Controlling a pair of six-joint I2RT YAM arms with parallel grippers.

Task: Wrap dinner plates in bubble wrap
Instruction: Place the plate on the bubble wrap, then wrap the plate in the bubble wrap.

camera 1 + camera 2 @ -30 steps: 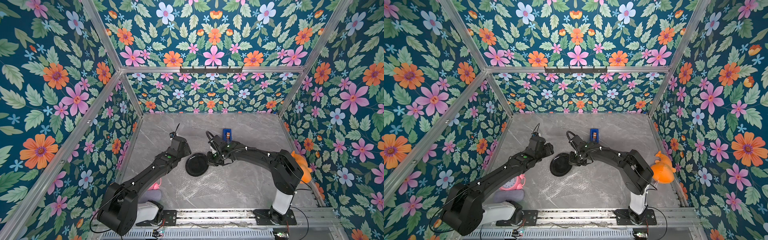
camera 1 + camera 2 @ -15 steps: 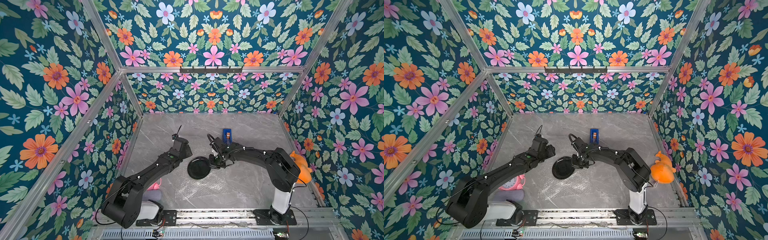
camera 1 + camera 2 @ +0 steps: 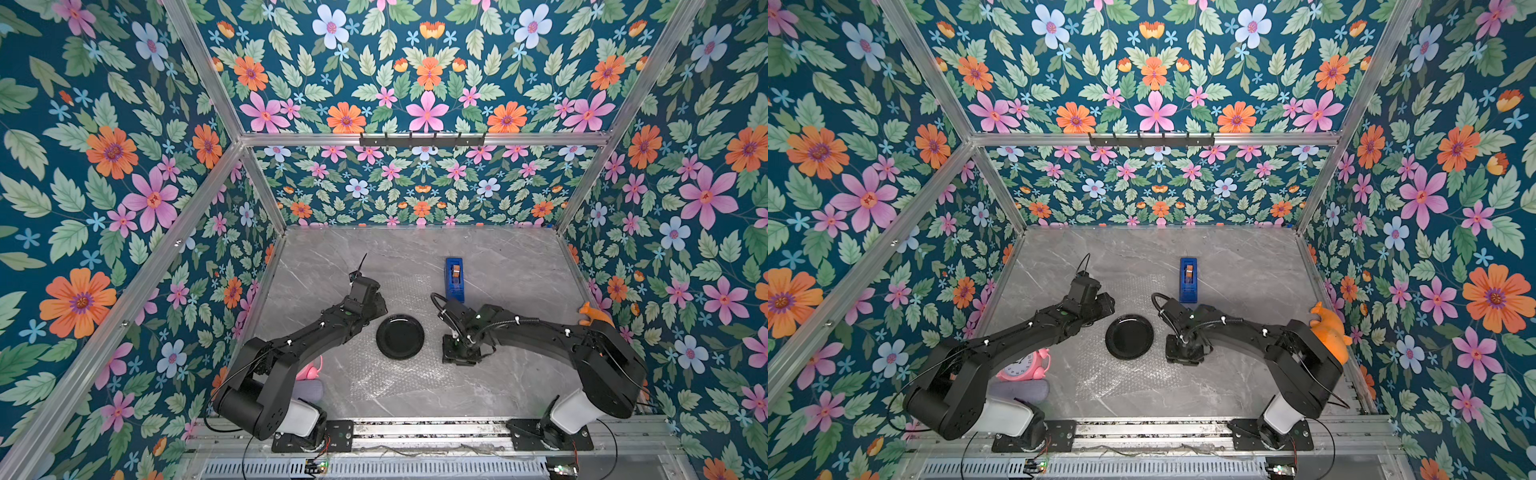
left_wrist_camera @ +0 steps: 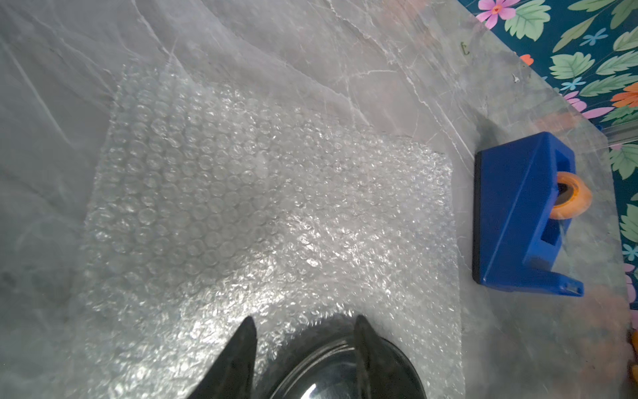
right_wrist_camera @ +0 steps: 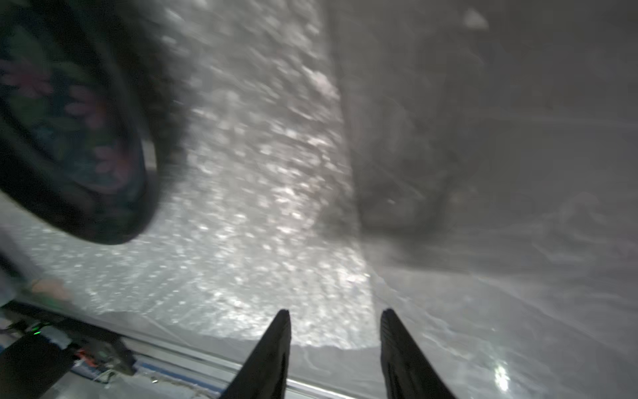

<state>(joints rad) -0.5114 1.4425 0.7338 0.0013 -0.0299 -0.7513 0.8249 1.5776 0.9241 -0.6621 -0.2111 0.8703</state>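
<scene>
Resting on bubble wrap (image 3: 399, 374), the plate (image 3: 400, 336) lies between left hand (image 4: 304, 317) and right hand (image 5: 335, 311), both spread.

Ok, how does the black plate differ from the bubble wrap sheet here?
The plate is round, glossy black and opaque; the bubble wrap is rectangular, clear and dimpled. The plate is much smaller and lies on top of the bubble wrap. Both lie flat on the table.

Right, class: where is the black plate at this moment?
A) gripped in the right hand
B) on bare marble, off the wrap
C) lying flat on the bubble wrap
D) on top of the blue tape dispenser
C: in both top views the black plate lies flat on the bubble wrap, and the right hand stands open and empty beside it.
</scene>
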